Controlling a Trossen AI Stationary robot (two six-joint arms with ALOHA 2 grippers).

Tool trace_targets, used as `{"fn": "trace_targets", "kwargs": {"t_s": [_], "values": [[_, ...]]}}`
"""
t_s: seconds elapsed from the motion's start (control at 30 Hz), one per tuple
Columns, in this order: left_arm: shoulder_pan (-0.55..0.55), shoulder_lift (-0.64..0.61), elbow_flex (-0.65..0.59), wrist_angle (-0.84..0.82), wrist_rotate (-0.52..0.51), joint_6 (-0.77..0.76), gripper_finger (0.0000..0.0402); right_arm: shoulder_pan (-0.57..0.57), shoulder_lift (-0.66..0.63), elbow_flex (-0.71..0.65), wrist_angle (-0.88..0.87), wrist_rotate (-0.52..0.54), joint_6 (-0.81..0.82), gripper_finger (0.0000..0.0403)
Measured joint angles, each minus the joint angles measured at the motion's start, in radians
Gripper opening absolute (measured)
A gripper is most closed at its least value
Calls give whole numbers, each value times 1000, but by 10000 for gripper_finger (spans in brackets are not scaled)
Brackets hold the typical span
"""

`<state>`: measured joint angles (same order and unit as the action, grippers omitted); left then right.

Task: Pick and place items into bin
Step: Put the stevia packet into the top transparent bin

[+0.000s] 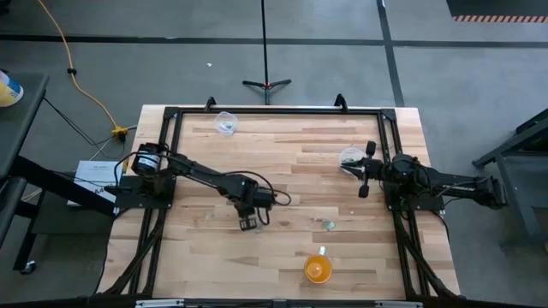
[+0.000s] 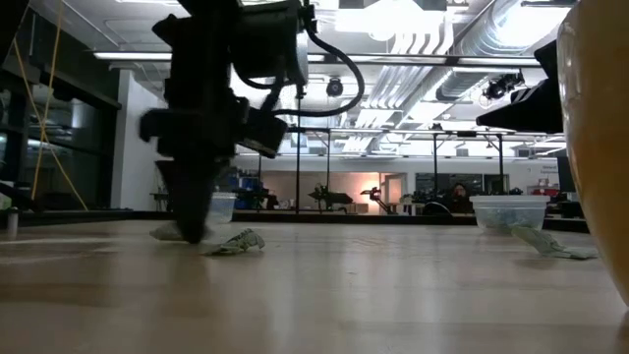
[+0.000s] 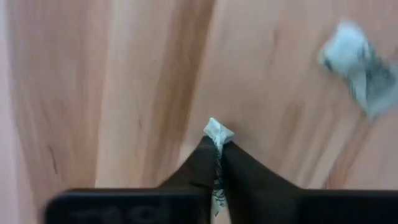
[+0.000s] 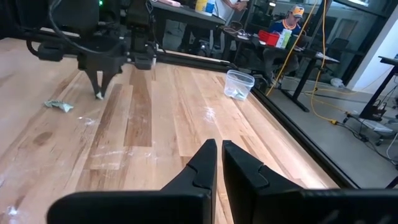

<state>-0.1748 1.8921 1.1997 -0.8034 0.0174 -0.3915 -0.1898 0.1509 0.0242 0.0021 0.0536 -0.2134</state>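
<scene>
high view shows you the left gripper (image 1: 249,222) down on the pale wooden table (image 1: 291,180) near its middle, while the right gripper (image 1: 364,178) waits at the right edge beside a clear round plastic cup (image 1: 350,156). low view puts its fingers at the tabletop, a tiny crumpled pale green-grey piece (image 2: 236,242) lying just beside. left wrist view shows you the fingers clenched on another small pale piece (image 3: 218,132). right wrist view shows its own fingers (image 4: 204,163) nearly closed, gripping nothing.
</scene>
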Motion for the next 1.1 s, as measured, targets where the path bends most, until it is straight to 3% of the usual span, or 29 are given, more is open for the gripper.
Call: {"fn": "trace_targets", "kwargs": {"t_s": [0.07,0.17,0.27,0.47,0.73,0.83,1.0,1.1], "values": [[11,-20,-6,-43,-16,37,27,0,0,0,1,3,-2,16],[54,-75,-3,-72,-81,93,33,0,0,0,3,16,-4,16],[111,-128,-2,-142,-233,175,57,0,0,0,4,17,-5,16],[318,-226,-2,-175,-367,342,27,0,0,0,5,18,-5,16],[643,-284,-2,-102,-358,531,35,0,0,0,5,19,2,16],[753,-281,-2,-50,-266,593,40,0,0,0,5,19,3,17],[865,-271,-1,27,-181,644,32,0,0,0,5,19,3,17],[911,-271,-1,38,-181,618,51,0,0,0,5,19,3,16]]}}
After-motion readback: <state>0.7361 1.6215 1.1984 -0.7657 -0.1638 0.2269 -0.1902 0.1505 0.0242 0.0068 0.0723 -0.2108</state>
